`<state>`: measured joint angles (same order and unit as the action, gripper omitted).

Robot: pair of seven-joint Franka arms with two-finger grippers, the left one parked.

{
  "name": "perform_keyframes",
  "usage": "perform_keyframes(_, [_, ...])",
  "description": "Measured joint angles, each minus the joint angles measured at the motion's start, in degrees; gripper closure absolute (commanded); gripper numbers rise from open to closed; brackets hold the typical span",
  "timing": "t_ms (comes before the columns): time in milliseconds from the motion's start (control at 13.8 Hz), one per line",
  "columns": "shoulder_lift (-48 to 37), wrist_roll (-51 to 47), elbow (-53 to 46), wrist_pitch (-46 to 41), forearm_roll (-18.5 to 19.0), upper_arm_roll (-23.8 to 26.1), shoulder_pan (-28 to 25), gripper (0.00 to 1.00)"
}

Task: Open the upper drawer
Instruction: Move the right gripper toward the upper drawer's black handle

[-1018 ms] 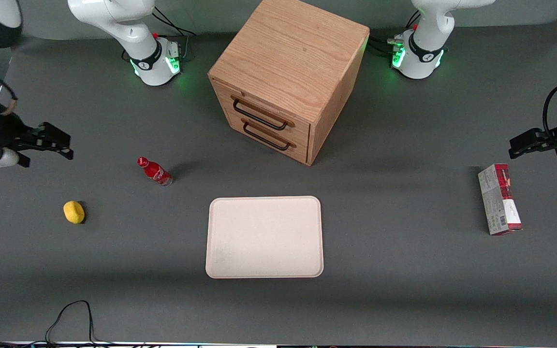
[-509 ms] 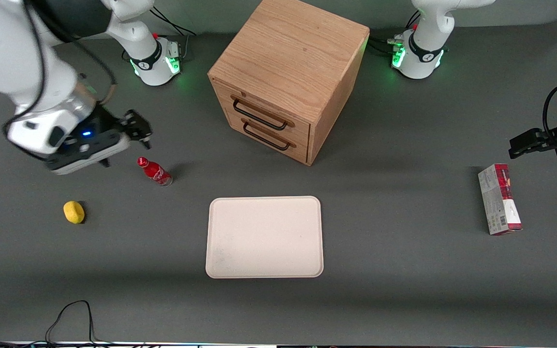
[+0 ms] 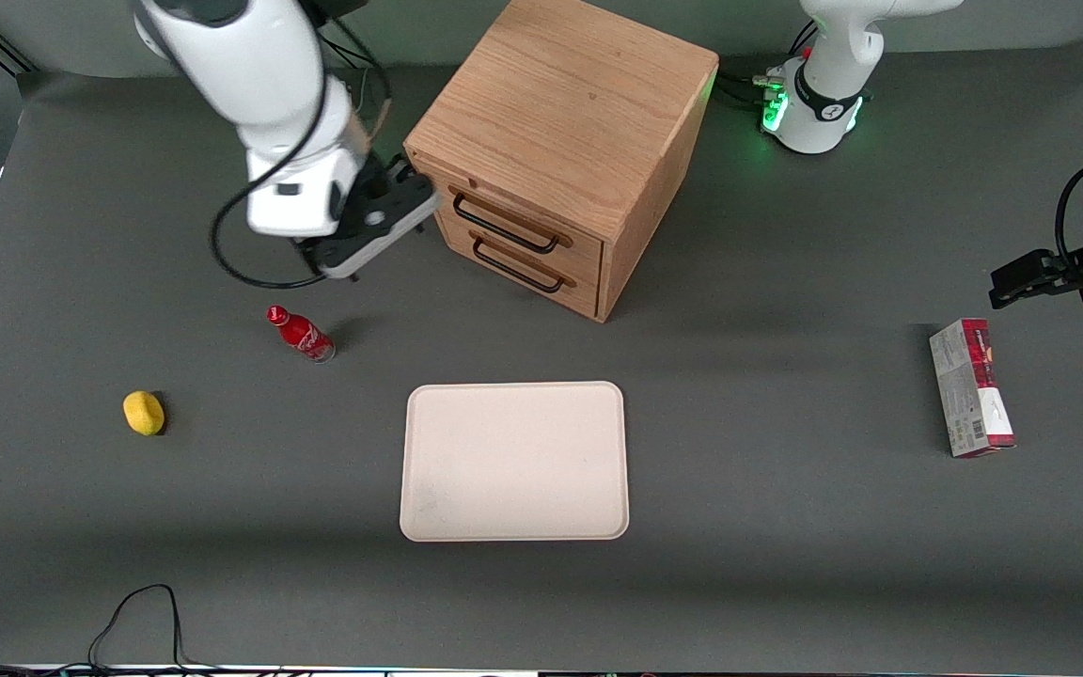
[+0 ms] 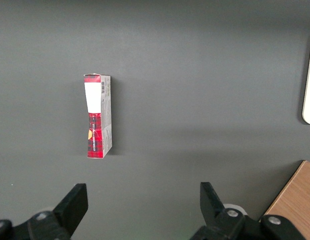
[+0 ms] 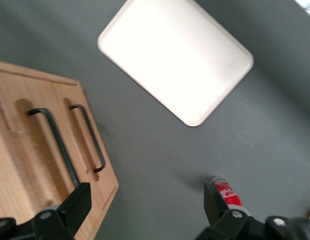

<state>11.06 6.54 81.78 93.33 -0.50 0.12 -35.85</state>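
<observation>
The boxy light oak-wood cabinet (image 3: 565, 141) stands on the grey table (image 3: 786, 527), farther from the front camera than the cream rectangular tray (image 3: 514, 461), which holds nothing. Its upper drawer (image 3: 510, 218) — the topmost of two, with a thin black wire handle (image 3: 502, 228) — is shut, flush with the lower drawer (image 3: 518, 268).

The right arm's black two-finger gripper (image 3: 407, 199) hovers just beside the cabinet's front corner higher than the upper drawer, fingers (image 5: 75, 202) spread wide, holding nothing, clear of the handle.

A small red bottle with white script (image 3: 301, 334) — not readable — lies near the tray. A yellow lemon-like object (image 3: 144, 413) sits toward the working arm's end; a red-and-white carton with a barcode (image 3: 970, 387) lies toward the parked arm's end.
</observation>
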Motion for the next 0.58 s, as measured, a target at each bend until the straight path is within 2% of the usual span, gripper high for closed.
perform_keyframes(291, [1.80,8.02,0.00,-0.07,0.00,0.02,-3.78,0.00])
perform_keyframes(582, [2.92,9.64,0.00,-0.09,0.00,0.02,-5.53,0.00])
